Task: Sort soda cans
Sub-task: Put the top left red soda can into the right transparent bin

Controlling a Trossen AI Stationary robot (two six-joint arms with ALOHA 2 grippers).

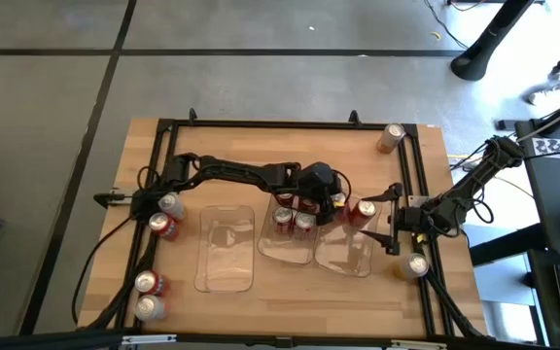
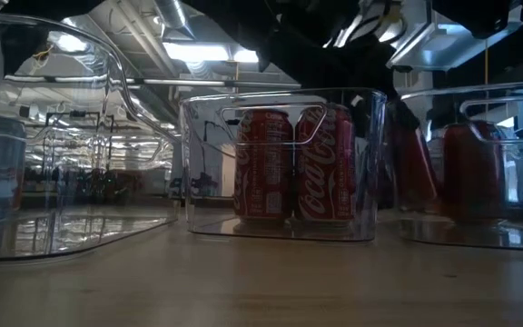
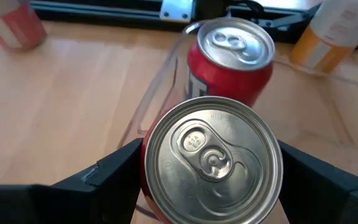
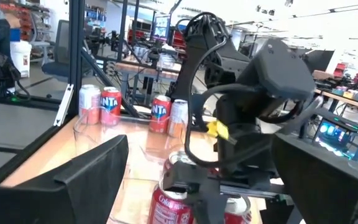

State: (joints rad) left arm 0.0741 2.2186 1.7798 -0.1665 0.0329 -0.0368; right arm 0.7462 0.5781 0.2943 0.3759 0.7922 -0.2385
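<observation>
We hold a red cylindrical metal soda can (image 3: 213, 162) in our left gripper (image 1: 327, 202), fingers closed on its sides above the right clear plastic tray (image 1: 290, 255) holding one red can, so next we lower and release, while our right gripper (image 1: 390, 219) waits wide open and empty on the right.

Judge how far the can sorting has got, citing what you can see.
Done: four Coca-Cola cans stand in the middle clear tray. In hand: the left gripper holds a silver-topped can over the trays. Left: loose cans on the table's left, one far corner can; the left tray is empty.
</observation>
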